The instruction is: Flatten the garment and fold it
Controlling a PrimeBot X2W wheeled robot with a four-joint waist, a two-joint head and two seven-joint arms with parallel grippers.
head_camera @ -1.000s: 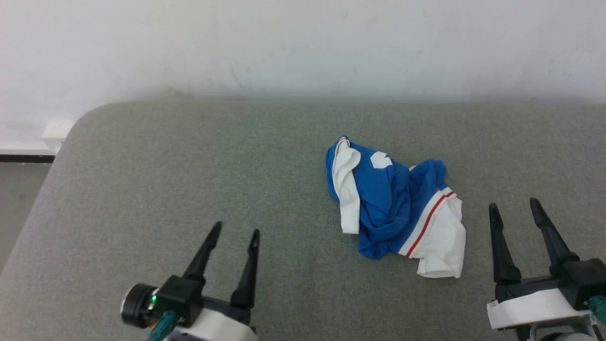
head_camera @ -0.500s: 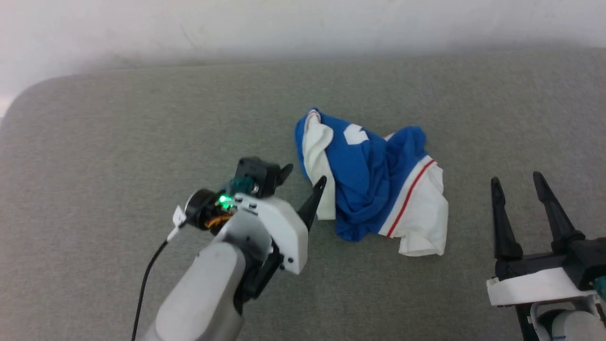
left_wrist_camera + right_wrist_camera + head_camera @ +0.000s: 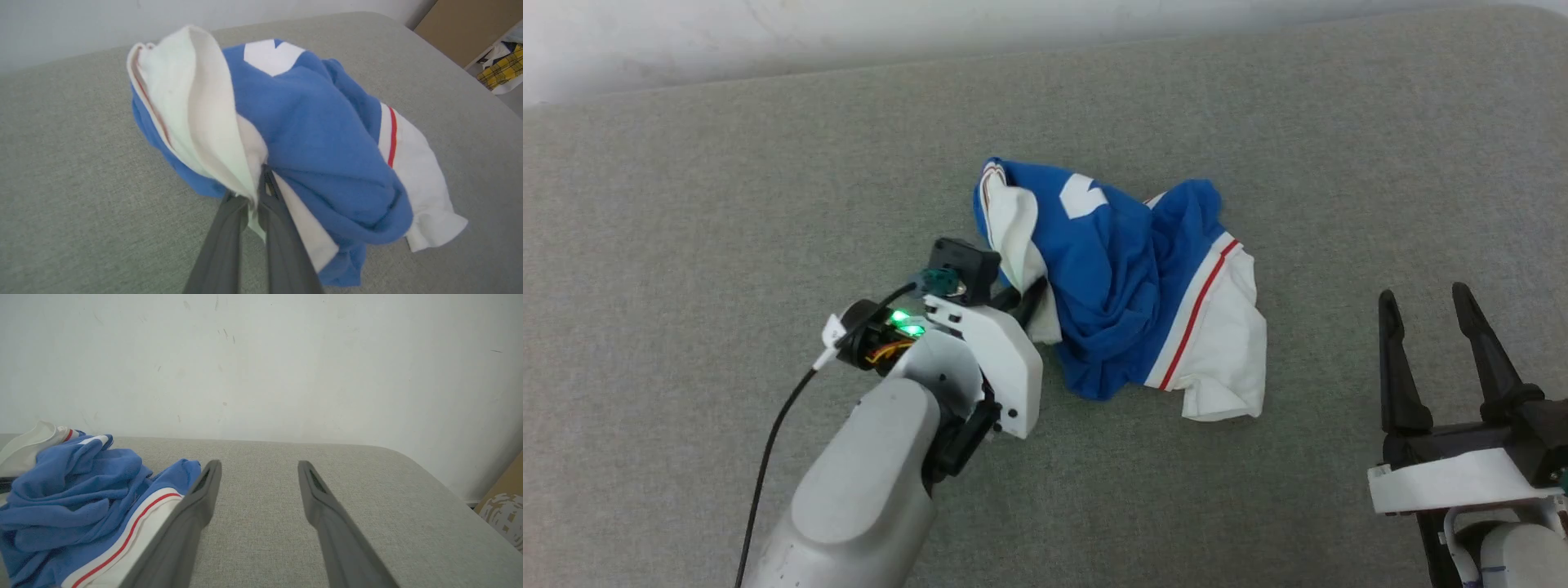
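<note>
the crumpled royal-blue jersey shirt [image 3: 1119, 269] with white sleeves and red-striped trim lies bunched near the middle of the grey fabric-covered worktop [image 3: 727, 204]. the left claw [image 3: 261, 181] is clamped narrow on a white fold at the shirt's left edge. the right claw [image 3: 1425, 298] stands wide with nothing in it, off to the shirt's right and apart from it. one white print patch [image 3: 1082, 196] shows on the blue (too folded to read).

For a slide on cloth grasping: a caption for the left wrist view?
Left gripper pinches a white fold of the crumpled blue jersey on the grey cushion.
</note>
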